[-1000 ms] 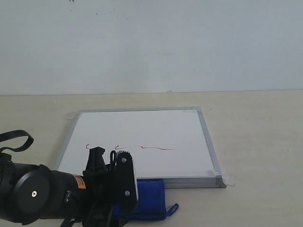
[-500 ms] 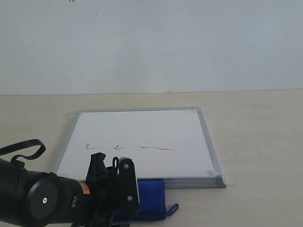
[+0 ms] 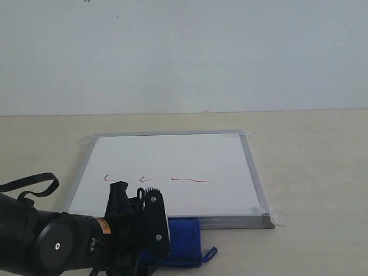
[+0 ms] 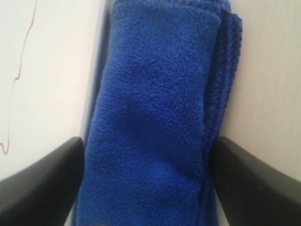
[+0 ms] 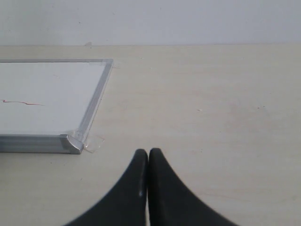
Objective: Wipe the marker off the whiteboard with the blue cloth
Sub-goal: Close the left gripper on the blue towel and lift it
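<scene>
The whiteboard (image 3: 172, 152) lies flat on the table, with the red marker (image 3: 184, 180) scribble across its near half. The folded blue cloth (image 3: 185, 237) lies on the table against the board's near frame edge. In the left wrist view the blue cloth (image 4: 155, 94) fills the middle, and my left gripper (image 4: 148, 146) is open with one black finger at each long side of it. One finger (image 4: 51, 174) sits over the whiteboard (image 4: 47, 94) beside the marker (image 4: 23, 61). My right gripper (image 5: 148, 153) is shut on nothing above bare table, near the whiteboard's (image 5: 47, 94) taped corner.
My left arm (image 3: 57, 244) hides the cloth's left part and the near left of the scene. A clear tape tab (image 5: 94, 142) sticks out at the board's near right corner. A pale wall (image 3: 184, 52) rises behind the table.
My left arm has sunk and moved slightly to the right over the last second, settling over the cloth. The cloth, board and marker have not moved.
</scene>
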Available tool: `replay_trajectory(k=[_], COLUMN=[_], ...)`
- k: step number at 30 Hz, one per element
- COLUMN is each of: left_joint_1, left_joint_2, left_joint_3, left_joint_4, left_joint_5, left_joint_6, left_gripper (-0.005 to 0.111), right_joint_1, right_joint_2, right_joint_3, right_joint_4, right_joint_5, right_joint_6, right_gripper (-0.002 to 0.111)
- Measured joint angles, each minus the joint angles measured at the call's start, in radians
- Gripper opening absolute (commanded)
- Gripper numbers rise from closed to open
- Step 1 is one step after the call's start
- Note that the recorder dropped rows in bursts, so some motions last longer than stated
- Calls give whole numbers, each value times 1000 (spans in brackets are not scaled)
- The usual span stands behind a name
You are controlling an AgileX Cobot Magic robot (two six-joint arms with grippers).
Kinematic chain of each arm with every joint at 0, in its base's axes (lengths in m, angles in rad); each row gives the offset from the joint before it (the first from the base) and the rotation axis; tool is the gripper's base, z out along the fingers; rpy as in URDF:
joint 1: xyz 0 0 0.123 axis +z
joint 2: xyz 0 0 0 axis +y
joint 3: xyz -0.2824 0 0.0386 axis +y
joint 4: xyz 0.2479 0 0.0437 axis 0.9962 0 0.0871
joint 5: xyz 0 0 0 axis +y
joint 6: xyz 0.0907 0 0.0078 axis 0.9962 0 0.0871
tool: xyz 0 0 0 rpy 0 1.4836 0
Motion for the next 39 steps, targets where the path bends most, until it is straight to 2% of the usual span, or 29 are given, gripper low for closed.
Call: replay_trajectory(k=[30, 39], left_joint_1=[0, 0], left_joint_2=[0, 37], left_joint_3=[-1, -58], left_joint_4=[4, 3], left_joint_5=[54, 81], left_joint_6=[0, -10], left_gripper=[71, 71], right_joint_1=[0, 0], right_joint_2=[0, 0], right_joint_3=[0, 0], right_joint_4=[0, 0], right_joint_5=[0, 0], right_joint_6=[3, 3], right_gripper=[0, 0])
